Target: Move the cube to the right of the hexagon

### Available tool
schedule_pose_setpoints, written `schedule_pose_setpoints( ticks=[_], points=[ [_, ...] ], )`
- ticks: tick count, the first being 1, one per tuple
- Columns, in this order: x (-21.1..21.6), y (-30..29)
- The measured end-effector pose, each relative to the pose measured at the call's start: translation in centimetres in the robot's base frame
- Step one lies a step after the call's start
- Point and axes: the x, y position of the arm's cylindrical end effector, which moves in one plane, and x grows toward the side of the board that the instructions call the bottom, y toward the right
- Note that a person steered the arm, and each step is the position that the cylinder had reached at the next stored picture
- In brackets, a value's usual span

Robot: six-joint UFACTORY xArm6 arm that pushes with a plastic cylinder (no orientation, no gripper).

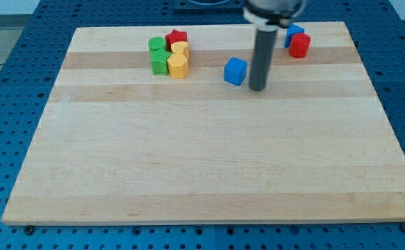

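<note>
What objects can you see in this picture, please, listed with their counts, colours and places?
wooden board: one, pale wood, fills most of the view, on a blue perforated table
blue cube: one, blue, upper middle of the board, just to the view's left of my tip
green blocks: two, green, upper left cluster, shapes unclear
red block: one, red, top of that cluster, possibly a star
yellow blocks: two, yellow, right side of that cluster; the lower one looks like the hexagon
blue block: one, blue, near the view's top right, partly behind the red one
red cylinder: one, red, near the top right
my tip: one, dark rod end, on the board right of the blue cube
</note>
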Motion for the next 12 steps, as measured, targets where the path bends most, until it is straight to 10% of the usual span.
schedule_pose_setpoints(
  ticks=[12],
  points=[
    [-6.0, -5.1]
  ],
)
